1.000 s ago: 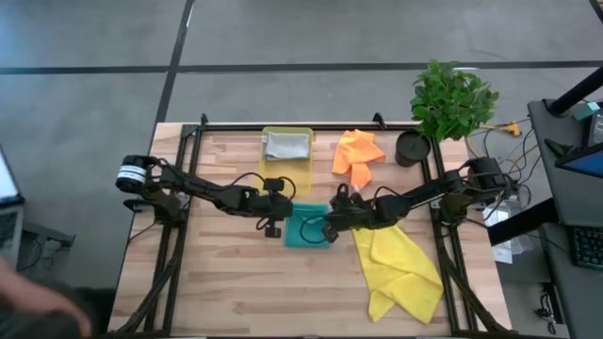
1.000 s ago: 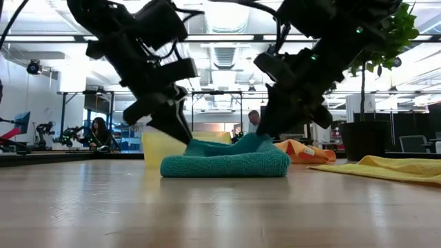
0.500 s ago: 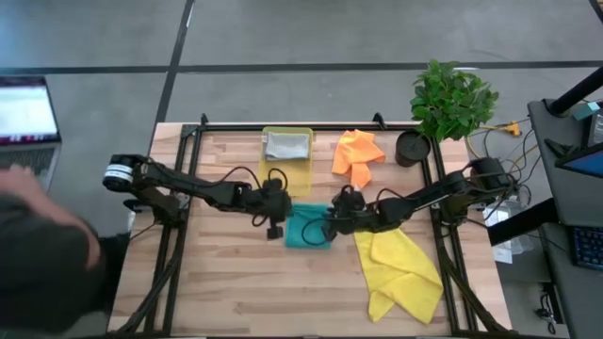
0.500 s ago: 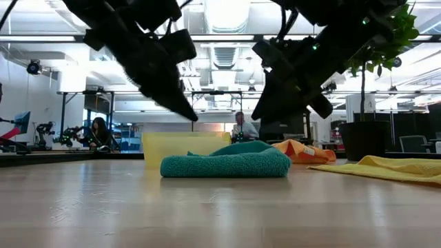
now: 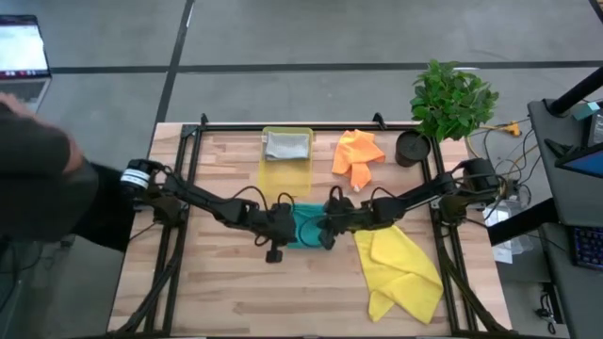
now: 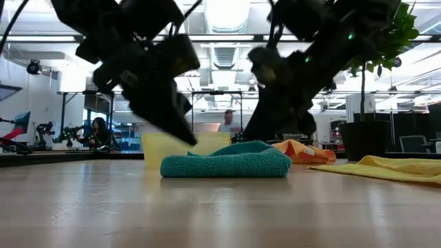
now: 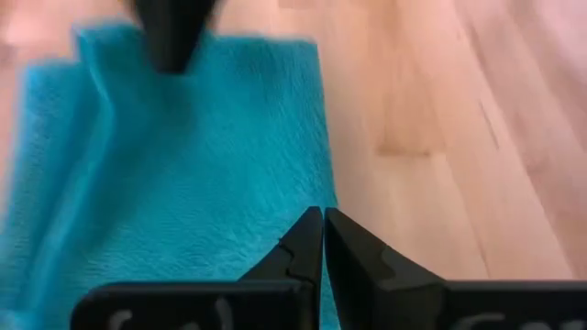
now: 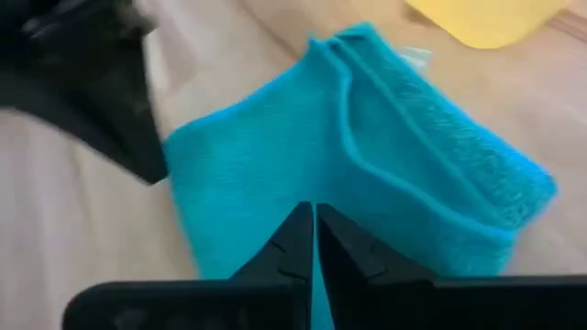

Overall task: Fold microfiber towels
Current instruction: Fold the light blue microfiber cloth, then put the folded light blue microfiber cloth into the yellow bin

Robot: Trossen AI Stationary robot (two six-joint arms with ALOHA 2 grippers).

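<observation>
**Two closed hands crowd a half-folded teal towel**

The teal towel lay bunched near the middle of the table, just in front of the yellow tray, with one edge doubled over into a thick roll. The left hand sat at the towel's left edge and the right hand at its right edge, both low over the cloth. Each wrist view showed its own fingers pressed together with nothing between them, the tips over the teal pile; neither hand held the towel.

The grey towel rested in the tray behind the teal towel. The orange towel lay crumpled behind and to the right of it, and the yellow towel spread out in front and to the right, near the teal one.

The risk lay in the closed fingers: pressed into soft pile, they would likely drag the cloth and undo the rolled edge instead of flattening it. With both hands so near each other across a small towel, a push from either side might also bring the fingers together, or shove the towel against the tray.
</observation>
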